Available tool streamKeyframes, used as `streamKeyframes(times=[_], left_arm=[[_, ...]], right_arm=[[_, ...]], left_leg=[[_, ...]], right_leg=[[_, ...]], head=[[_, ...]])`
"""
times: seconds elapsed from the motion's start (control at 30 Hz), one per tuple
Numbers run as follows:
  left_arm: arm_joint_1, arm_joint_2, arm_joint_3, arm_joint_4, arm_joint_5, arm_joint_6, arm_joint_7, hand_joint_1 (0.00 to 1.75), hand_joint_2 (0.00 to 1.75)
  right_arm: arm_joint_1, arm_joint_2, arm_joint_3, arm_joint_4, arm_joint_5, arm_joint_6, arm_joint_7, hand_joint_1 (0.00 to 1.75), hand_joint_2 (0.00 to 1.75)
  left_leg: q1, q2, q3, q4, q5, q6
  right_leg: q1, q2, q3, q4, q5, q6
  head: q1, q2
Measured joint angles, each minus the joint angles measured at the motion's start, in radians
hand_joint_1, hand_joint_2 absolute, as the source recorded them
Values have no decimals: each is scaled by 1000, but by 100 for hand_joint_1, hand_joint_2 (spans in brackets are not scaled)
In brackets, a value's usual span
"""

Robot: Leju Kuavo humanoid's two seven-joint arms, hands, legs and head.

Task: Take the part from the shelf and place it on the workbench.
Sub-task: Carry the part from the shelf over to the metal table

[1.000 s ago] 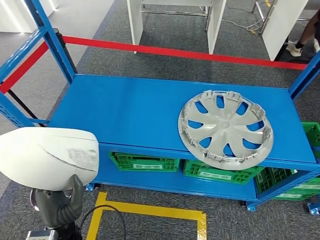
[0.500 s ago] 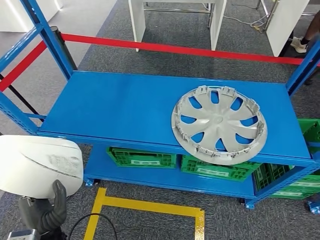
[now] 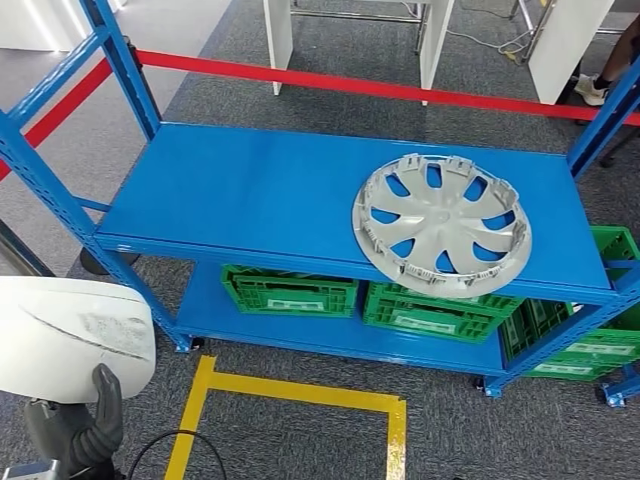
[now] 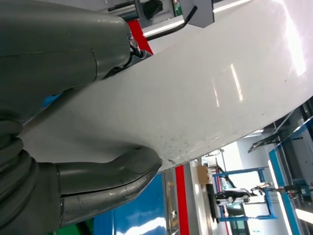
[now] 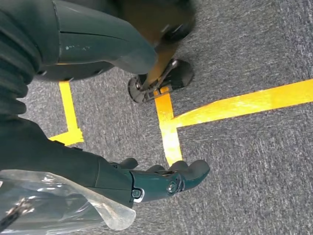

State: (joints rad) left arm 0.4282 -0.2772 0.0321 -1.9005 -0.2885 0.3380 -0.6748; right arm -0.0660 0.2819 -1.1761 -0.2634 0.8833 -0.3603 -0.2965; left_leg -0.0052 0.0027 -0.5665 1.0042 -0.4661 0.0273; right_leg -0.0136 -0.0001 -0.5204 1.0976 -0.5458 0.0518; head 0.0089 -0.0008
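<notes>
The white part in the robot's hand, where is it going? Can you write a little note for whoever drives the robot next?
Left hand: grips the white part from underneath, held off the shelf, low beside the robot.
Right hand: holds nothing, fingers apart, hanging above the grey carpet and yellow floor tape.
Blue shelf: a silver hubcap lies on its top level, green crates below.
Done: part taken from the shelf.
Left: carry it to the workbench and set it down.
</notes>
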Motion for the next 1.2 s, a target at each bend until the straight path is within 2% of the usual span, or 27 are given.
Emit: streamKeyframes(times=[0.07,0.17,0.2,0.23,0.3,0.33,0.37,0.4,0.43,0.47,0.53,0.6,0.67,0.7,0.73,0.8,0.83,0.87,0.9,0.93,0.97,1.0,1.03,1.07,1.1,1.17,1.2], left_arm=[[-2,-4,3,0,-10,-8,0,175,175],[-9,-8,4,2,-19,-14,0,175,175],[-11,-9,4,3,-19,-15,0,175,175],[-13,-9,4,4,-19,-16,0,175,175],[-17,-10,5,8,-17,-18,0,175,175],[-19,-11,5,9,-14,-18,0,175,175],[-20,-11,6,11,-11,-19,0,175,175],[-20,-12,8,13,-8,-21,0,175,175],[-20,-13,11,14,-5,-23,0,175,175],[-20,-14,15,15,-4,-25,0,175,175],[-21,-15,20,15,-2,-27,0,175,175],[-22,-18,23,15,1,-26,0,175,175],[-21,-20,29,15,5,-24,0,175,175],[-21,-22,32,15,7,-23,0,175,175],[-21,-23,36,15,9,-23,0,175,175],[-20,-27,44,15,14,-24,0,175,175],[-19,-27,48,15,16,-26,0,175,175],[-18,-28,52,15,17,-27,0,175,175],[-18,-30,57,15,17,-29,0,175,175],[-18,-31,62,15,17,-30,0,175,175],[-18,-32,66,15,17,-30,0,175,175],[-17,-33,70,15,17,-31,0,175,175],[-17,-34,73,15,17,-31,0,175,175],[-16,-35,75,15,17,-31,0,175,175],[-16,-36,77,15,17,-31,0,175,175],[-15,-37,78,14,17,-31,0,175,175],[-14,-38,79,14,17,-30,0,175,175]], right_arm=[[-4,0,0,1,2,-1,2,0,175],[-5,0,0,3,2,-1,11,0,175],[-4,0,0,4,3,-2,15,0,175],[-4,0,0,5,4,-2,18,0,175],[-4,0,0,5,8,-3,25,0,175],[-4,0,0,6,11,-3,27,0,175],[-4,0,0,6,13,-4,28,0,175],[-4,0,0,7,15,-4,29,0,175],[-4,0,0,7,17,-5,29,0,175],[-5,0,0,8,20,-5,30,0,175],[-5,0,1,9,28,-6,32,0,175],[-6,0,1,10,37,-6,34,0,175],[-6,0,2,10,45,-7,35,0,175],[-5,0,2,11,48,-7,35,0,175],[-5,0,3,11,51,-8,35,0,175],[-6,0,7,12,58,-8,36,0,175],[-6,-1,9,12,62,-8,36,0,175],[-6,-1,11,12,66,-8,37,0,175],[-6,-1,14,12,70,-9,38,0,175],[-6,-1,16,12,73,-10,40,0,175],[-6,-2,17,12,75,-10,41,0,175],[-8,-2,19,12,76,-10,41,0,175],[-9,-2,21,12,77,-10,41,0,175],[-11,-2,23,12,77,-11,41,0,175],[-12,-2,24,13,78,-11,41,0,175],[-12,-2,26,15,78,-12,41,0,175],[-12,-2,26,15,78,-13,42,0,175]], left_leg=[[-2,-1,-12,13,9,-10],[-1,-2,-25,24,13,-25],[0,-3,-32,41,-11,-31],[1,-3,-42,77,-52,-36],[5,-3,-68,195,-151,-46],[6,-3,-77,253,-179,-48],[7,-3,-76,287,-181,-49],[7,-3,-60,286,-161,-47],[7,-3,-26,248,-130,-43],[7,-4,22,178,-100,-38],[4,-4,113,29,-84,-26],[-2,-5,141,-35,-92,-20],[-2,-3,125,-43,-75,-11],[-1,-1,114,-46,-62,-4],[1,1,100,-50,-49,2],[2,3,67,-49,-24,10],[1,4,50,-47,-12,11],[-1,5,32,-44,1,11],[-1,5,15,-40,13,11],[-2,5,-3,-36,23,9],[-2,5,-19,-30,33,7],[-4,5,-33,-22,41,4],[-5,4,-44,-14,49,-1],[-6,5,-51,-9,57,-5],[-6,5,-56,-6,65,-9],[-4,3,-61,-5,75,-20],[-2,1,-67,5,58,-27]], right_leg=[[1,5,49,-86,-17,-7],[1,5,37,-99,-12,-32],[0,2,29,-101,-5,-43],[-1,-1,19,-102,3,-52],[1,-5,-1,-100,23,-62],[2,-7,-12,-99,33,-63],[3,-9,-23,-97,43,-63],[4,-10,-36,-94,53,-63],[5,-10,-49,-91,61,-62],[6,-10,-60,-89,69,-60],[9,-9,-74,-85,84,-53],[9,-9,-83,-87,102,-41],[7,-8,-91,-90,113,-28],[6,-6,-100,-80,96,-22],[6,-4,-112,-53,60,-18],[4,-3,-143,58,-47,-12],[4,-2,-153,123,-81,-10],[4,-3,-154,173,-89,-9],[4,-2,-142,193,-69,-8],[4,-2,-114,179,-36,-9],[4,-2,-67,127,-6,-10],[5,-3,-5,47,5,-12],[5,-2,54,-37,-4,-15],[6,-1,94,-103,-20,-19],[8,-1,114,-141,-34,-24],[9,-3,103,-152,-31,-39],[8,-6,95,-152,-22,-47]], head=[[0,0],[-1,0],[-3,0],[-5,0],[-8,0],[-8,0],[-8,0],[-8,0],[-8,0],[-8,0],[-8,0],[-7,0],[-8,0],[-7,0],[-5,0],[0,0],[1,0],[1,0],[1,0],[1,0],[1,0],[1,0],[1,0],[1,0],[1,0],[1,0],[0,0]])
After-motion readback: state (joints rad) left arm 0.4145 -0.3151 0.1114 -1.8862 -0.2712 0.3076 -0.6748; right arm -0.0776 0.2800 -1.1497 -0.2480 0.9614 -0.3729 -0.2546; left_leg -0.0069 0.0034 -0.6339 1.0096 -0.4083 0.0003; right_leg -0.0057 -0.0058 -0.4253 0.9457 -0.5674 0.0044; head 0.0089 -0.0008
